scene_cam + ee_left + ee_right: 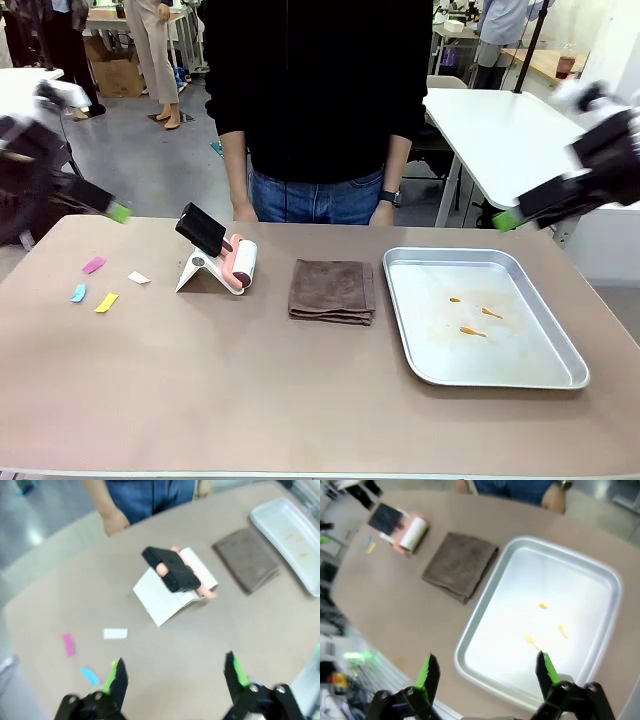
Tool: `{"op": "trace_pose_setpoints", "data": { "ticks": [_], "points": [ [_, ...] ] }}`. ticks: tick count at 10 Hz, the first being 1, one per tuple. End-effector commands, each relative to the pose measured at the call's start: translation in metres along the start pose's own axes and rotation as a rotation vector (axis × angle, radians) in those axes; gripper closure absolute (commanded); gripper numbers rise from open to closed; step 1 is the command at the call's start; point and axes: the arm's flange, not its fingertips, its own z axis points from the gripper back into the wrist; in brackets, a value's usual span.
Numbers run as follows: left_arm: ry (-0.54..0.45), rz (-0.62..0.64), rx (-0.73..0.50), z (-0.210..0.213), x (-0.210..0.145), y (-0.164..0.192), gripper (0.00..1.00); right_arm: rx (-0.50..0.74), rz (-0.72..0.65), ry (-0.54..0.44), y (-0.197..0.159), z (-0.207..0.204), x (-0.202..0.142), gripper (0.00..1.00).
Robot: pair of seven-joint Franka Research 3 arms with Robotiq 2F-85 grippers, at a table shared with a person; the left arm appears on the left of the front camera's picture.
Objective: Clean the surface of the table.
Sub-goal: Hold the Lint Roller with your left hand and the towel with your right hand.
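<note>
The bench (200, 390) spans the whole near view, its brownish top bare across the front half except where the tray reaches in at the right. The things on it are lined up along the far half, in front of a person (315, 100) standing at the far edge.

At the robot's left lie four loose paper scraps (106, 301), pink, blue, yellow and white, close together but apart. These look like the litter the cleaning is meant to clear. Just beside them a lint roller (240, 263) leans on a white stand (195, 270), so its black handle tilts up and toward the left arm, an easy angle for a grasp. A brown cloth (332, 290) lies folded flat at the middle, probably there for wiping. To its right is a silver tray (520, 350) with a few orange bits (470, 330) and a faint smear on its floor.

The left hand (175, 670) hangs above the bench on the scraps' side. Its green-padded fingers are spread wide and hold nothing, and its own camera looks toward the roller. The right hand (486, 666) hovers over the near corner of the tray, just as wide and empty.

Judging by this layout, no cleaning stroke is under way. The likely first step is the left arm taking the roller's handle.
</note>
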Motion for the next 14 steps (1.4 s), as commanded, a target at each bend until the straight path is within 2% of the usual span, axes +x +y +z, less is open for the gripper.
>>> {"op": "trace_pose_setpoints", "data": {
  "ticks": [1, 2, 3, 4, 6, 7, 9, 12, 14],
  "points": [
    [-0.141, 0.101, -0.214, 0.033, -0.047, 0.045, 0.00, 0.129, -0.230, -0.108, -0.053, 0.049, -0.049, 0.00],
    [-0.208, 0.152, -0.267, 0.050, -0.070, 0.069, 0.00, 0.242, -0.341, -0.224, -0.097, 0.078, -0.073, 0.00],
    [-0.270, 0.215, -0.294, 0.062, -0.094, 0.087, 0.00, 0.280, -0.385, -0.268, -0.117, 0.090, -0.091, 0.00],
    [-0.333, 0.281, -0.315, 0.066, -0.112, 0.097, 0.00, 0.339, -0.448, -0.357, -0.140, 0.102, -0.116, 0.00],
    [-0.466, 0.415, -0.343, 0.060, -0.137, 0.100, 0.00, 0.431, -0.580, -0.507, -0.181, 0.115, -0.163, 0.00],
    [-0.511, 0.462, -0.351, 0.055, -0.145, 0.098, 0.00, 0.475, -0.642, -0.549, -0.199, 0.114, -0.181, 0.00],
    [-0.580, 0.503, -0.361, 0.043, -0.139, 0.083, 0.00, 0.487, -0.713, -0.602, -0.220, 0.107, -0.203, 0.00],
    [-0.578, 0.502, -0.350, 0.032, -0.116, 0.056, 0.00, 0.464, -0.728, -0.614, -0.224, 0.102, -0.209, 0.00],
    [-0.564, 0.494, -0.342, 0.029, -0.109, 0.048, 0.00, 0.442, -0.713, -0.591, -0.218, 0.099, -0.201, 0.00]
  ]
}}
